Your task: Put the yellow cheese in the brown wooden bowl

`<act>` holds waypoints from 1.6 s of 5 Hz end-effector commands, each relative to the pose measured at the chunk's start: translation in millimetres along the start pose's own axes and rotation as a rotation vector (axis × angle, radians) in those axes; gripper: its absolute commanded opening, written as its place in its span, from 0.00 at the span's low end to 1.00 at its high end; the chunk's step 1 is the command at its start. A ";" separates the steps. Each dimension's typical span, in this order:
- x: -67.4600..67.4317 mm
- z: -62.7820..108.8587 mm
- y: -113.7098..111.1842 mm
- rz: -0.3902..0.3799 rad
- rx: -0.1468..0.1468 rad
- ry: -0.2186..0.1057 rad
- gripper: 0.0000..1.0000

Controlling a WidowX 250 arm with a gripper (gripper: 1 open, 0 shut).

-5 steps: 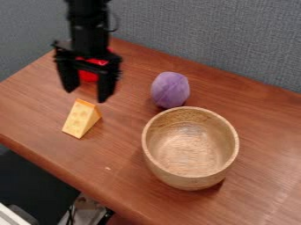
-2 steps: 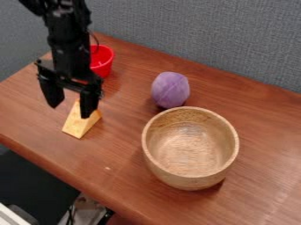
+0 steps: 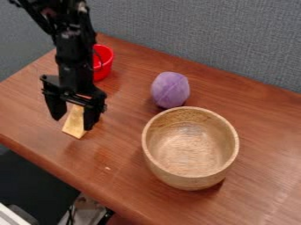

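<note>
Camera view, from the left: the black pincer (image 3: 74,114) reaches down over the wooden table (image 3: 129,189), its two fingers spread wide apart, one to the left of the cheese and the other in front of its right side. The yellow cheese (image 3: 76,128) sits on the table beneath the pincer; its lower part shows, while the upper part is partly hidden behind the fingers. Nothing is clamped between them as far as can be seen, though whether either finger touches the cheese I cannot tell.

Behind the arm, a little to the right, stands a red bowl (image 3: 102,61), partly covered by the arm. Further right is the purple ball (image 3: 171,90), resting just behind the brown wooden bowl (image 3: 189,149), which stands upright, well apart from the cheese. No cheese shows inside that bowl.

As I judge it, the step in hand is lining up for the grasp, so the main part of the task is yet to be done. The next move seems to call for settling the fingers low on both sides of the cheese, then bringing them together on it. Its sloping shape could make it twist or slip if caught too high. After that would come a lift high enough to pass the bowl's thick rim, a carry to the right, and a release over the hollow.
</note>
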State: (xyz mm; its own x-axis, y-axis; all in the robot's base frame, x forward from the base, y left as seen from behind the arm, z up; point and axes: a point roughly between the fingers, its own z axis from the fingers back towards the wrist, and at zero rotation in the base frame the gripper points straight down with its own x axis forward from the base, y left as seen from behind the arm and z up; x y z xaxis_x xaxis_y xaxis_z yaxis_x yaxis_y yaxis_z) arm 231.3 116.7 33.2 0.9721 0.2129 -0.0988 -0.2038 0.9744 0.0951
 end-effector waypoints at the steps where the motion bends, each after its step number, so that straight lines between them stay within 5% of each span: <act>1: 8.2 -1.7 2.4 -0.006 0.022 -0.016 1.00; 2: 12.3 -6.0 2.3 -0.004 0.027 -0.017 0.00; 3: 12.9 -3.6 2.6 -0.006 0.025 -0.017 0.00; 4: 12.9 -4.1 3.9 -0.003 0.026 -0.010 1.00; 5: 12.6 -4.7 5.1 0.000 0.030 -0.003 1.00; 6: 14.3 -7.8 5.3 0.000 0.030 -0.002 0.00; 7: 14.2 -6.2 5.3 -0.003 0.027 -0.004 0.00; 8: 13.6 -6.4 6.6 -0.001 0.028 0.004 1.00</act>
State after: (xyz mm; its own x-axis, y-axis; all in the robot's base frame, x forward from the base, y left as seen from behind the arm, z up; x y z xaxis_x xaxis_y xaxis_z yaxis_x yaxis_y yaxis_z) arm 235.1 121.3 17.2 0.9661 0.2177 -0.1385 -0.2041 0.9732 0.1058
